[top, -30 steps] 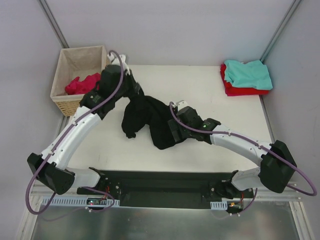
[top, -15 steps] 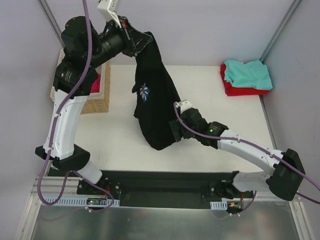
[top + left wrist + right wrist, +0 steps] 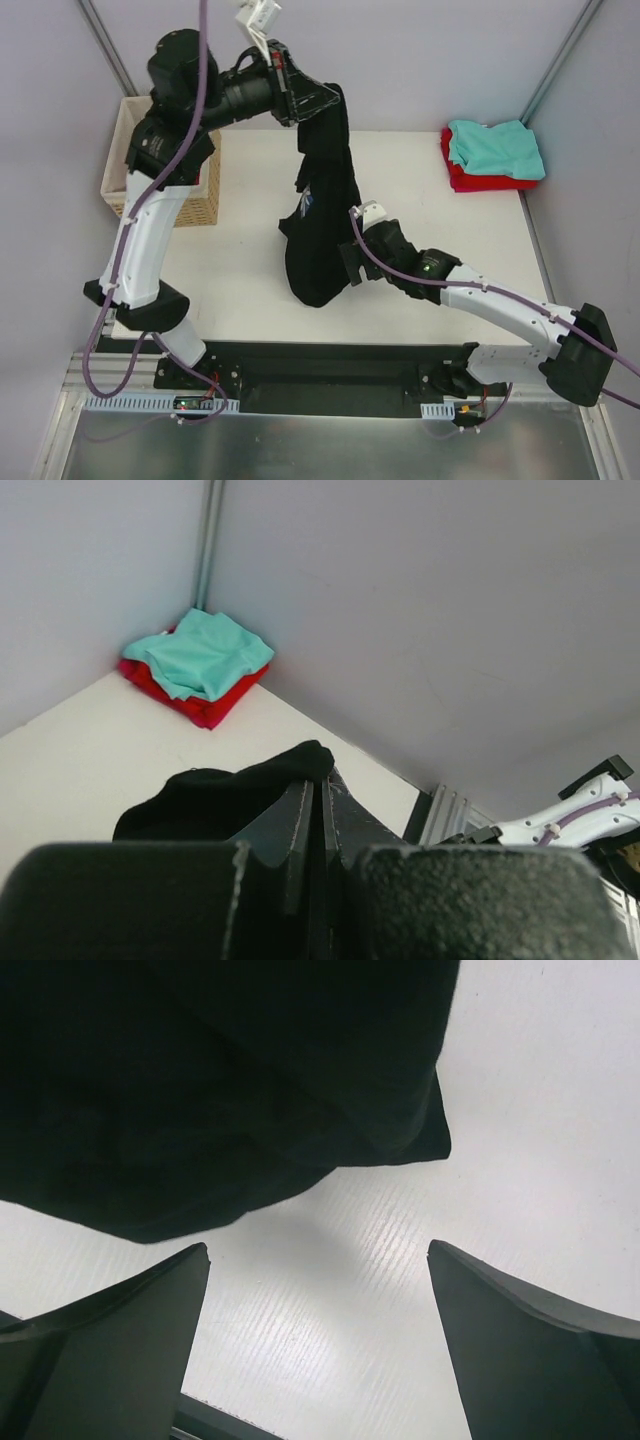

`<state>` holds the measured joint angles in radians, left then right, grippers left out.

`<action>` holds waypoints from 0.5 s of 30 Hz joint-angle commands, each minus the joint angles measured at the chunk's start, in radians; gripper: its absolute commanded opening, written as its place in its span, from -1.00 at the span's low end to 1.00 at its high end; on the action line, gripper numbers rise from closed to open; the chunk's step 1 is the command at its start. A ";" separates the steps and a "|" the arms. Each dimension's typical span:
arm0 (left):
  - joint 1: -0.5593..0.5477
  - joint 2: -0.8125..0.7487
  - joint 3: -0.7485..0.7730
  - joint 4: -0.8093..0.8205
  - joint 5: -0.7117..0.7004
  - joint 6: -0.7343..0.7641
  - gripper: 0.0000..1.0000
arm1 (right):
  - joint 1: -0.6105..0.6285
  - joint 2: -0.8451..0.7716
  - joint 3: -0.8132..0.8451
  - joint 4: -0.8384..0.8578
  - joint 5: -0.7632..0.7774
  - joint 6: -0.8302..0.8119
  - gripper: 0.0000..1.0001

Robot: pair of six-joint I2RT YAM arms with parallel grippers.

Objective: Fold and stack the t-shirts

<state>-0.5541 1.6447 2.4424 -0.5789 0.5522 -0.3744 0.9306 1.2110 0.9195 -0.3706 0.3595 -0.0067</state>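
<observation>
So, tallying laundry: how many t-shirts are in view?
3. The black t-shirt hangs from the left pincer; the teal t-shirt lies on the red t-shirt in the far right corner. The left arm partly covers the basket, so another may be hidden.

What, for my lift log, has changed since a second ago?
The left claw, shut on the large black cloth t-shirt, rose from above the table to much higher, pulling it into a hanging column. The open right claw stayed low beside its bottom end. The teal t-shirt on the red t-shirt and the woven wicker basket stayed put.
</observation>
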 commanded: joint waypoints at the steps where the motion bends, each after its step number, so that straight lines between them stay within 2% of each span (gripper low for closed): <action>1: -0.091 0.165 0.032 0.091 0.042 0.009 -1.00 | 0.030 -0.077 -0.017 0.021 0.075 0.037 0.91; 5: -0.138 0.428 0.121 0.175 0.022 0.003 -1.00 | 0.063 -0.152 -0.013 -0.037 0.113 0.051 0.91; 10: -0.136 0.612 0.155 0.356 -0.078 0.003 -1.00 | 0.138 -0.324 0.005 -0.204 0.185 0.079 0.91; 14: -0.138 0.734 0.155 0.474 -0.083 0.000 -1.00 | 0.152 -0.424 0.009 -0.295 0.217 0.100 0.91; 15: -0.138 0.751 0.144 0.488 -0.078 -0.012 -0.92 | 0.155 -0.435 0.013 -0.307 0.223 0.103 0.91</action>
<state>-0.6987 2.3898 2.5565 -0.2924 0.4965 -0.3767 1.0771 0.8364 0.8986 -0.5556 0.5064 0.0589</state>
